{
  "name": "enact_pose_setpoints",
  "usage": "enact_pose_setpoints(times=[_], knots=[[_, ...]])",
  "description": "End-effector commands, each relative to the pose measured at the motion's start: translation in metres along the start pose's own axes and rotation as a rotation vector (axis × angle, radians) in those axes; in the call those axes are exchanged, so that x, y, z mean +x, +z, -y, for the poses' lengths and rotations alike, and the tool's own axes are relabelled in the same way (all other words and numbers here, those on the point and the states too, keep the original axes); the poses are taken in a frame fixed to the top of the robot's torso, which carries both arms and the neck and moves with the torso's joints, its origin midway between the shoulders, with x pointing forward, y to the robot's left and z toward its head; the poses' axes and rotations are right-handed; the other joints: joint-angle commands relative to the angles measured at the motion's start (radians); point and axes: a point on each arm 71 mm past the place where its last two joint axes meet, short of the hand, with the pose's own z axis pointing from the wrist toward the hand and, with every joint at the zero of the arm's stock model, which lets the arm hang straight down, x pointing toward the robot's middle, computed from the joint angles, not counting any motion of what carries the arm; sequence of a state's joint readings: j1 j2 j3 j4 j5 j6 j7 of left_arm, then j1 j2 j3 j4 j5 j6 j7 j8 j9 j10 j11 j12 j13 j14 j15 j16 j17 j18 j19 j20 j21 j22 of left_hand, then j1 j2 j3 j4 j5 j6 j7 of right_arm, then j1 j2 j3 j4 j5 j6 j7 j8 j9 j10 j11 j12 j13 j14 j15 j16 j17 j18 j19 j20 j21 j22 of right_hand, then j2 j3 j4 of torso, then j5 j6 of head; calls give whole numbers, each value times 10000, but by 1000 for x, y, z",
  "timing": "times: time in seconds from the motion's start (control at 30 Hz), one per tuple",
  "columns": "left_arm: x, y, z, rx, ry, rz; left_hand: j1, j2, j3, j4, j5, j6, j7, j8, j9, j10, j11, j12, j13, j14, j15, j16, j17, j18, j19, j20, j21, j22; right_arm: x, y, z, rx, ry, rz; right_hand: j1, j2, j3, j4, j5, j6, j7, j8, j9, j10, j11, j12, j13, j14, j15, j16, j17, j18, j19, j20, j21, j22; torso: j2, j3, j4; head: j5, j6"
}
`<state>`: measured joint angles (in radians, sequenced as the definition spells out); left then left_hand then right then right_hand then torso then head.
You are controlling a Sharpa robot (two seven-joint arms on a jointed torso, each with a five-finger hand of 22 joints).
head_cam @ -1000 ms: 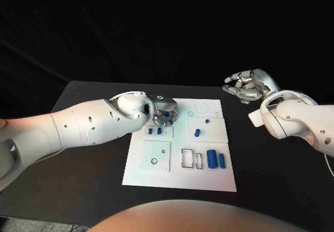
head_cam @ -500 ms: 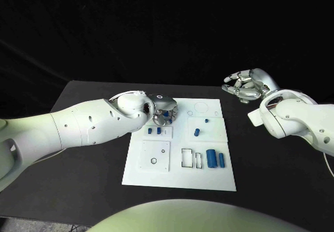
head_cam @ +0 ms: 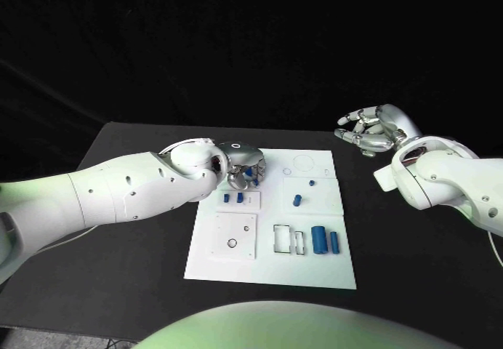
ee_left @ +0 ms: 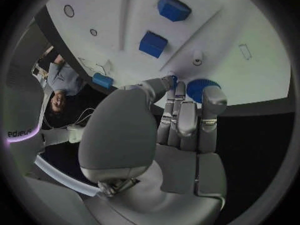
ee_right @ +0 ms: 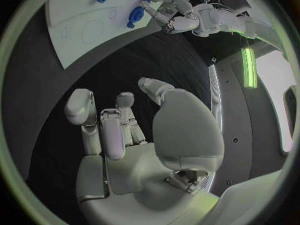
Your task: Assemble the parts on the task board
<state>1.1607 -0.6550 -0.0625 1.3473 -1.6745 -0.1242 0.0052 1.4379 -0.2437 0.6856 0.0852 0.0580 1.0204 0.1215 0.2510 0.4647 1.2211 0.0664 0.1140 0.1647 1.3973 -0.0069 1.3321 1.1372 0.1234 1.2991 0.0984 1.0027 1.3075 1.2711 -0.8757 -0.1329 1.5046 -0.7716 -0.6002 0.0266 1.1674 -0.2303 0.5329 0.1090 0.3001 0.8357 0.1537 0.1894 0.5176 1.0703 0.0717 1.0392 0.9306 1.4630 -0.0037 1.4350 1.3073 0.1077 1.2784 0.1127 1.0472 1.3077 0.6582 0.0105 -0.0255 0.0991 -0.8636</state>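
At left hand (ee_left: 178, 116) fingertips: small blue part (ee_left: 199, 89), pinched, over task board (head_cam: 315, 251); right hand (head_cam: 369, 130) curled, empty.

A white board (head_cam: 270, 254) is seen on a black bench (head_cam: 137, 240), with blue parts (head_cam: 318, 239) on it. A blue ridged gear (ee_left: 199, 89) is seen at the silver left hand (head_cam: 243, 169). The right hand (head_cam: 369, 130) is silver on a white arm (head_cam: 451, 185).
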Motion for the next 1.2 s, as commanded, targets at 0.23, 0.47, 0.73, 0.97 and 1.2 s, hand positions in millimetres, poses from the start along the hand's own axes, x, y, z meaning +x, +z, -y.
enact_pose_setpoints(times=[0.23, 0.47, 0.73, 0.97, 1.2], knots=[[-14, -16, -7, -191, -987, 930, -161, -11, 13, -78, 28, 56, 58, -75, 10, 114, -5, -75, 16, 75, 39, 84, 19, -195, 43, 20, 144, 1245, 0, 0, 0, -136, -82, -41, -77, 9, 68, 4, 20, -22, 4, 40, 9, -13, -1, -31, 2, 205, 55, -47, 82, 77, -62, -28, -36, 40, -16, 11, 19, 46, 91], [-6, -29, -24, -707, -1208, 498, -211, -32, 14, -90, 16, 65, 57, -81, 15, 135, -3, -95, 21, 60, 36, 66, -31, -183, 16, 24, 109, 1231, 0, -1, 1, -104, -87, -39, -77, 9, 68, 4, 20, -22, 4, 40, 9, -13, -1, -31, 2, 205, 55, -47, 82, 77, -62, -28, -36, 40, -26, 10, 26, 47, 91], [3, -38, -40, -1190, -1387, -62, -285, -72, 9, -106, -3, 68, 55, -96, 20, 158, -2, -128, 26, 30, 41, 39, -96, -169, -32, 31, 51, 1211, 0, -1, 2, -84, -86, -46, -77, 9, 68, 4, 20, -22, 4, 40, 9, -13, -1, -31, 2, 205, 55, -47, 82, 77, -62, -28, -36, 40, -13, 0, 9, 80, 94], [8, -39, -44, -1251, -1661, -441, -349, -101, 6, -116, 22, 65, 52, -111, 23, 170, -1, -161, 29, 16, 46, 35, -116, -162, -66, 38, 21, 1200, 0, -1, 2, -75, -86, -44, -77, 9, 68, 4, 20, -22, 4, 40, 9, -13, -1, -31, 2, 205, 55, -47, 82, 77, -62, -28, -36, 40, 0, 4, -2, 90, 87], [9, -38, -43, -1250, -1748, -551, -361, -89, 17, -124, 30, 77, 48, -111, 27, 190, -4, -167, 34, 11, 47, 37, -121, -161, -75, 40, 21, 1199, 0, -1, 2, -72, -86, -42, -77, 9, 68, 4, 20, -22, 4, 40, 9, -13, -1, -31, 2, 205, 55, -47, 82, 77, -62, -28, -36, 40, -4, 12, -2, 80, 67]])
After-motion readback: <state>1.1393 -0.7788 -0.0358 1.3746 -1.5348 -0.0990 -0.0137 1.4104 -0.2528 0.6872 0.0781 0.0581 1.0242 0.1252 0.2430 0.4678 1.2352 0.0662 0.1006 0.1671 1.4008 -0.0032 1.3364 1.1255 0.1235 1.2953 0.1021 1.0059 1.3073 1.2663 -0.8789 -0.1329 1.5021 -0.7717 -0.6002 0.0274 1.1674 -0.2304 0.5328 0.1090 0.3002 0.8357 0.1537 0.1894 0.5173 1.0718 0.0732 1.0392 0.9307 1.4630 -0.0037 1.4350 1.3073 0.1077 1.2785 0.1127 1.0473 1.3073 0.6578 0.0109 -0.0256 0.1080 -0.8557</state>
